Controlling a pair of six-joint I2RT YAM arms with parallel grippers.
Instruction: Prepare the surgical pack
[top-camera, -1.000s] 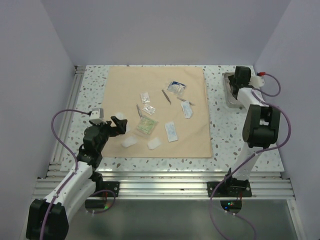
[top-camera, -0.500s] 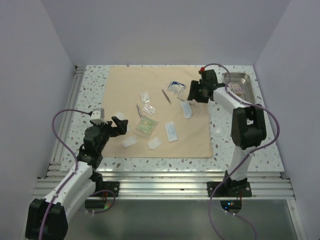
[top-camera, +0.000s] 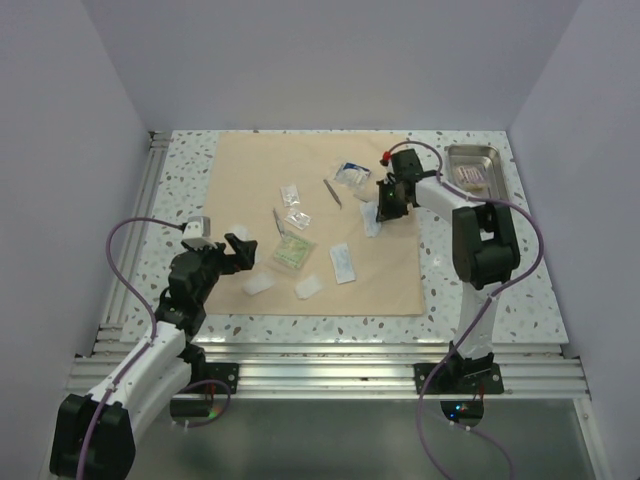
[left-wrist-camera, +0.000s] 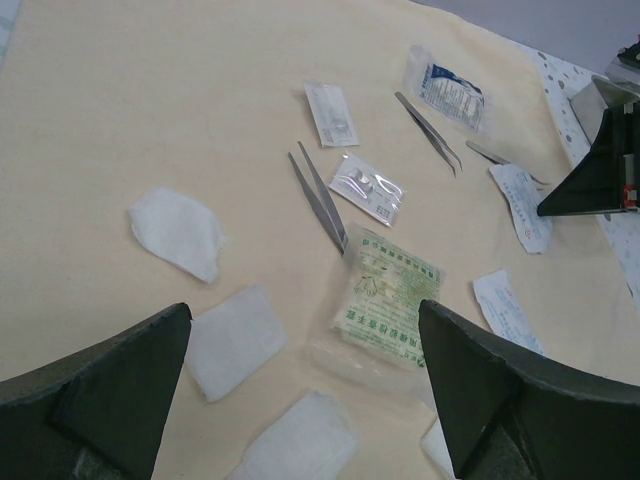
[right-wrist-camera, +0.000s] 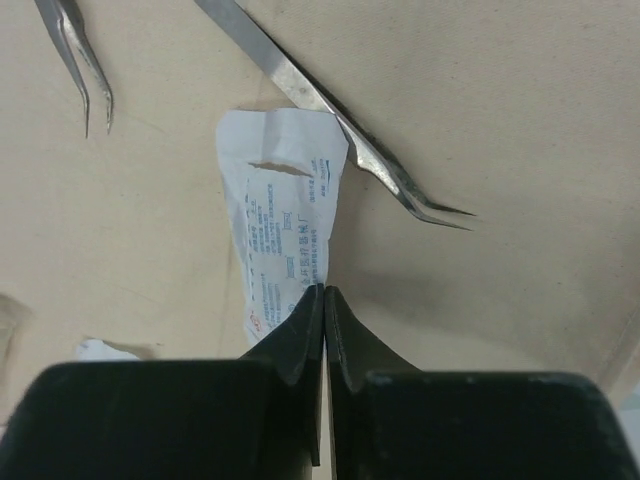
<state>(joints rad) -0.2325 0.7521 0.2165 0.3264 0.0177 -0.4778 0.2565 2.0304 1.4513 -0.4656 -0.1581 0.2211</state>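
step in hand: by my reading, lifting the white sachet (right-wrist-camera: 280, 220) off the tan cloth (top-camera: 250, 170) to take it to the steel tray (top-camera: 472, 148).
right jaws: closed, tips meeting at the near right edge of the white sachet; i cannot tell whether the paper is caught between them.
left jaws: wide open and empty, hanging over the near left part of the cloth, above the gauze squares (left-wrist-camera: 175, 230) and the green sachet (left-wrist-camera: 385, 290).
pack so far: cloth spread flat on the counter (top-camera: 180, 180), with sachets, gauze and thin instruments scattered on it; the tray sits on bare counter just beyond the cloth's far right corner, something pinkish inside.
neighbour to mind: the curved forceps (right-wrist-camera: 340, 125) cross the sachet's far right corner, touching it.
doing it well: rise slowly and straight up, and check that the sachet comes with the jaws; if it lies flat, reopen and bite further in from the edge.
risk: a thin edge grip may slip, and a sideways pull may drag the forceps along.
release: low inside the tray, not from height.
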